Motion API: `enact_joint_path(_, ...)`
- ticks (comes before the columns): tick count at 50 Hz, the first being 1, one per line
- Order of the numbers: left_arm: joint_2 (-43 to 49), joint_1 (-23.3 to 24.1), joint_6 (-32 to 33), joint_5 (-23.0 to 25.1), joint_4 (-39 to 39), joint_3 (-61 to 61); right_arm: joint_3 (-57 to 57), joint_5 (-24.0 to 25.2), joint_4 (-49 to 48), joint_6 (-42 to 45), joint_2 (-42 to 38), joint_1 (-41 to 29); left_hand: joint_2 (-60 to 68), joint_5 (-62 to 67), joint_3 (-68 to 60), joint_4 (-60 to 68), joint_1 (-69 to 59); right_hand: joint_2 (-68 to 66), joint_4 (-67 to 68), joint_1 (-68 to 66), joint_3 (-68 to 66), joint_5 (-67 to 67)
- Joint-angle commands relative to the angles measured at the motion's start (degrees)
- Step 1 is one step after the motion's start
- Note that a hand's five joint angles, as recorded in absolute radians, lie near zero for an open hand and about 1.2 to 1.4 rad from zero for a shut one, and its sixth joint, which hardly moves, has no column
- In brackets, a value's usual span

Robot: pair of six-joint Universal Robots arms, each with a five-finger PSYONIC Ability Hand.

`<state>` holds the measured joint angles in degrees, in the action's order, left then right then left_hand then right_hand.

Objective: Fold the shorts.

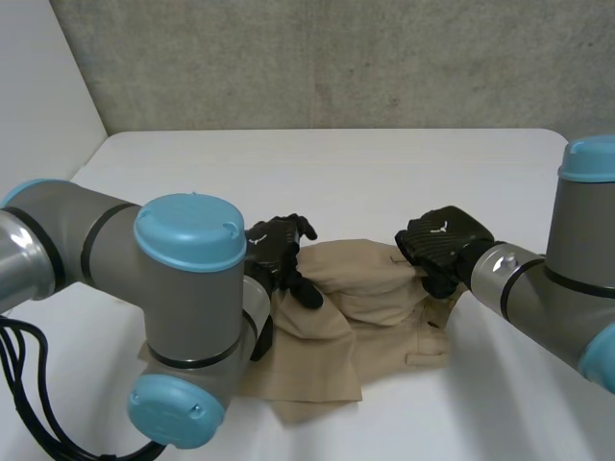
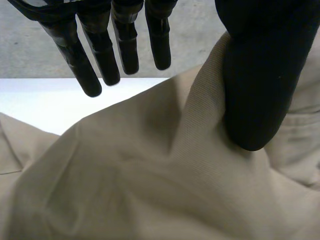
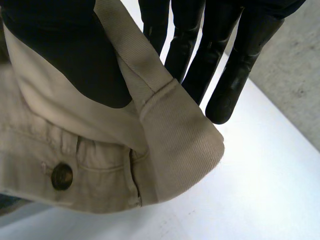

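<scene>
The tan shorts (image 1: 377, 280) lie crumpled in the middle of the white table (image 1: 346, 168). My left hand (image 1: 274, 252) hovers over their left part with fingers (image 2: 85, 65) straight and spread above the cloth. Its thumb (image 2: 260, 90) rests against a raised fold of the shorts (image 2: 150, 175). My right hand (image 1: 442, 240) is at the right edge of the shorts, on the waistband. There the waistband end (image 3: 180, 145) runs up between its thumb (image 3: 75, 60) and its fingers (image 3: 225, 65), pinched. A brown button (image 3: 62, 176) shows beside that end.
My left arm's large elbow (image 1: 187, 327) stands in front of the shorts' left side and hides part of them. A grey concrete wall (image 1: 336, 58) closes the table's far edge. Bare table surface lies beyond and to the right of the shorts.
</scene>
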<state>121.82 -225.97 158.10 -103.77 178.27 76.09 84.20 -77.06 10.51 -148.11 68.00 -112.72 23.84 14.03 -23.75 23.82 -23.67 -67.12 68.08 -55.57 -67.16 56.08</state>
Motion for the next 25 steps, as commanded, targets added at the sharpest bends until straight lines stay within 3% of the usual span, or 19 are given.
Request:
enact_joint_path(1, 2.37, -0.44, 0.98, -3.63, 0.24, -3.06, 1.23, -0.29, -0.75, 0.11, 5.20, -0.22, 15.46, 15.27, -15.54, 15.47, -15.62, -12.88, 11.92, -24.43, -12.84, 13.92)
enact_joint_path(6, 1.76, -0.70, 2.82, -3.72, -0.11, -2.36, 1.50, -0.73, -2.16, 0.63, 8.10, -0.04, 36.29, 36.10, -36.37, 36.30, -36.45, -12.88, 11.92, -24.43, -12.84, 13.92)
enact_joint_path(8, 0.27, -0.70, 5.89, -3.55, -0.20, -0.95, 1.50, -0.64, -2.07, 0.90, 8.90, 0.13, 56.09, 55.90, -56.18, 56.11, -56.26, -12.88, 11.92, -24.43, -12.84, 13.92)
enact_joint_path(18, -15.80, -0.35, 26.36, -2.67, -1.17, 2.04, -1.75, -0.73, -1.45, 2.56, 16.00, -0.22, 56.16, 55.97, -56.25, 56.18, -56.33, -12.88, 11.92, -24.43, -12.84, 13.92)
enact_joint_path(25, -26.10, -0.88, 42.71, 3.57, -7.14, 2.57, -4.56, -0.12, 2.93, 3.27, 20.50, -0.04, 56.16, 55.97, -56.25, 56.18, -56.33, -12.88, 11.92, -24.43, -12.84, 13.92)
